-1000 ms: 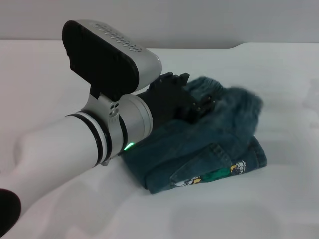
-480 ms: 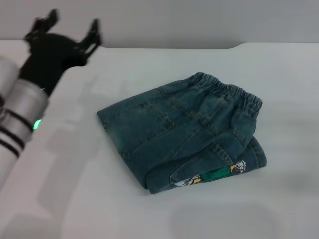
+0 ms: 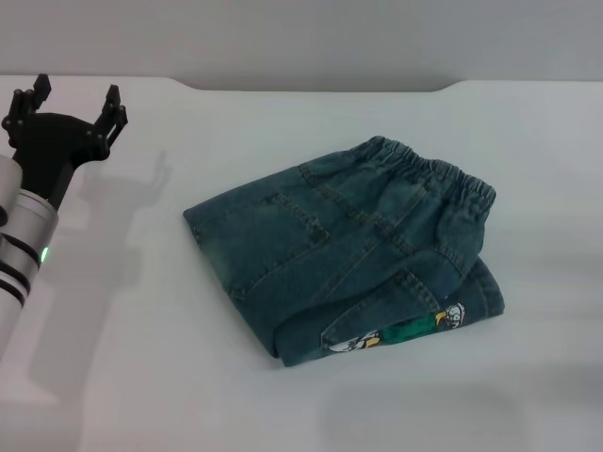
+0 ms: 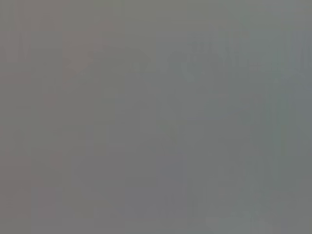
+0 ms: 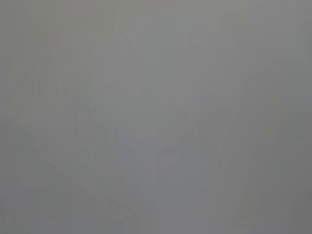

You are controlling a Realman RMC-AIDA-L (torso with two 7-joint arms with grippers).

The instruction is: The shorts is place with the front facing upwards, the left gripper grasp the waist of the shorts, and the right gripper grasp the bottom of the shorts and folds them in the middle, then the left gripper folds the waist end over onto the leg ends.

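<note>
The blue denim shorts [image 3: 344,245] lie folded into a compact stack in the middle of the white table [image 3: 141,377]. The elastic waist [image 3: 429,169] rests on top toward the far right, over the leg ends, where a colourful patch [image 3: 405,331] peeks out at the near edge. My left gripper [image 3: 75,99] hovers at the far left, well apart from the shorts, open and holding nothing. The right gripper is out of view. Both wrist views show only a plain grey field.
The table's far edge [image 3: 311,89] meets a grey wall. My left arm [image 3: 19,245] runs along the left border of the head view.
My left gripper has let go of the waist end and swung away to the far left, leaving the shorts folded and uncovered. It has since lowered slightly.
</note>
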